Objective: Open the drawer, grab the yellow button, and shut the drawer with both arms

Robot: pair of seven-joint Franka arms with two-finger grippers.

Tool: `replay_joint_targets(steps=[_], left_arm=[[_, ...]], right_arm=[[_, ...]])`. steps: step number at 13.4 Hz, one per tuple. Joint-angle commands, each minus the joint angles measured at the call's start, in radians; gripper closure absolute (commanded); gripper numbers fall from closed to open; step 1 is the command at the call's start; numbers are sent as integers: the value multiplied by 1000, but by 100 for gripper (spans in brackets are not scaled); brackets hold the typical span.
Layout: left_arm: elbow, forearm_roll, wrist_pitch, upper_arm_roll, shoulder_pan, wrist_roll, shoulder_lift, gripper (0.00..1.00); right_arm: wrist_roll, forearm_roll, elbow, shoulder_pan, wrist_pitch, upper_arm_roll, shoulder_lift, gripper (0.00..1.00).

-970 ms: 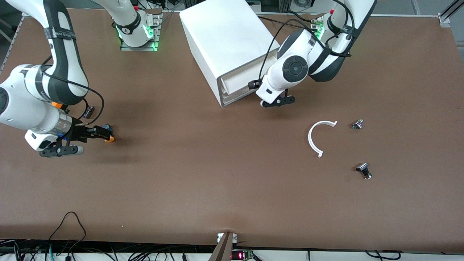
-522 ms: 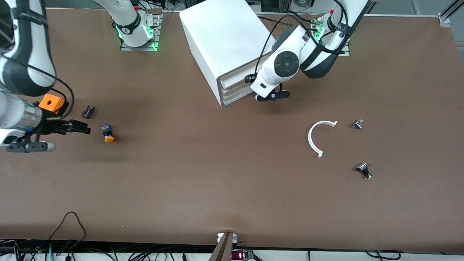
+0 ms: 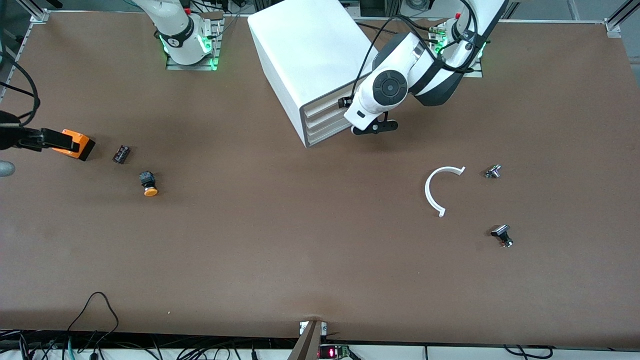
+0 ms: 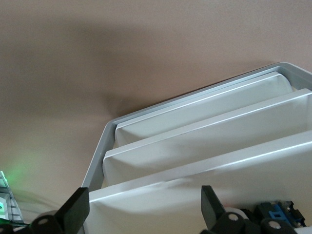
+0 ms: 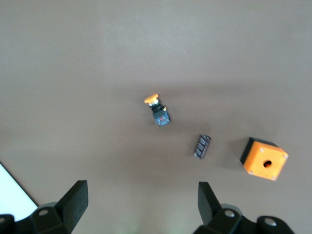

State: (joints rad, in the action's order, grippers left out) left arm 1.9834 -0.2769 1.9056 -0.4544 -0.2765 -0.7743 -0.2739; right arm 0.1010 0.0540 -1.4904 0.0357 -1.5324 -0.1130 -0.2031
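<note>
The button (image 3: 148,184), with its orange cap and black body, lies on its side on the table toward the right arm's end; it also shows in the right wrist view (image 5: 157,109). My right gripper (image 3: 47,136) is open and empty, up over the orange box at the table's end (image 5: 141,204). The white cabinet (image 3: 305,50) stands at the back. Its top drawer (image 3: 325,102) sits pushed in, level with the three lower ones. My left gripper (image 3: 346,104) is open at that drawer's front (image 4: 161,204), one fingertip (image 4: 73,214) showing at either side.
An orange square box with a hole (image 3: 75,144) and a small black part (image 3: 121,153) lie beside the button. A white C-shaped ring (image 3: 440,190) and two black-and-silver small parts (image 3: 493,171) (image 3: 502,235) lie toward the left arm's end.
My right gripper let go of the button on the table and drew back up toward the table's end. My left gripper pushed the top drawer in until level with the others.
</note>
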Motion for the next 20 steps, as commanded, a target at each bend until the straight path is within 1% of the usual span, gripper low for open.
replay_joint_targets(steps=[1, 2, 3, 5, 6, 8, 9, 10, 12, 13, 14, 16, 18, 19, 20], left_arm=[[20, -12, -2, 5, 6, 23, 35, 0], [20, 1, 41, 40, 11, 23, 35, 0], [19, 11, 88, 92, 13, 24, 36, 0], [11, 16, 209, 182, 29, 97, 39, 0], [6, 16, 248, 203, 39, 139, 53, 0], [-14, 16, 277, 206, 88, 165, 90, 0], [-47, 19, 276, 207, 106, 159, 113, 0], [-64, 37, 276, 218, 132, 164, 119, 0], [-77, 38, 274, 221, 181, 173, 169, 0], [-96, 41, 251, 223, 204, 194, 195, 0], [-121, 51, 175, 243, 226, 223, 215, 0], [-214, 86, 7, 292, 229, 315, 228, 0], [-293, 200, -106, 313, 230, 410, 237, 0], [-317, 250, -149, 315, 230, 412, 245, 0], [-327, 305, -172, 315, 230, 415, 251, 0]], right_arm=[[-43, -37, 82, 18, 95, 35, -7, 0], [-75, -43, 97, 12, 128, 35, -7, 0], [-111, -48, 101, 6, 152, 36, -7, 0], [-116, -46, 107, 6, 155, 36, -5, 0], [-109, -51, 110, 6, 156, 33, -4, 0], [-106, -100, 110, 6, 197, 41, 30, 0], [-109, -120, 108, 6, 213, 53, 45, 0], [-109, -122, 107, 6, 215, 58, 60, 0], [-106, -112, 104, 7, 201, 50, 71, 0], [-106, -109, 104, 9, 169, 49, 70, 0], [-106, -108, 104, 10, 128, 49, 65, 0], [-107, -108, 104, 13, 68, 47, 60, 0], [-107, -106, 102, 13, 49, 49, 59, 0], [-112, -108, 82, 12, 34, 52, 62, 0], [-112, -109, 35, 12, 5, 53, 85, 0]])
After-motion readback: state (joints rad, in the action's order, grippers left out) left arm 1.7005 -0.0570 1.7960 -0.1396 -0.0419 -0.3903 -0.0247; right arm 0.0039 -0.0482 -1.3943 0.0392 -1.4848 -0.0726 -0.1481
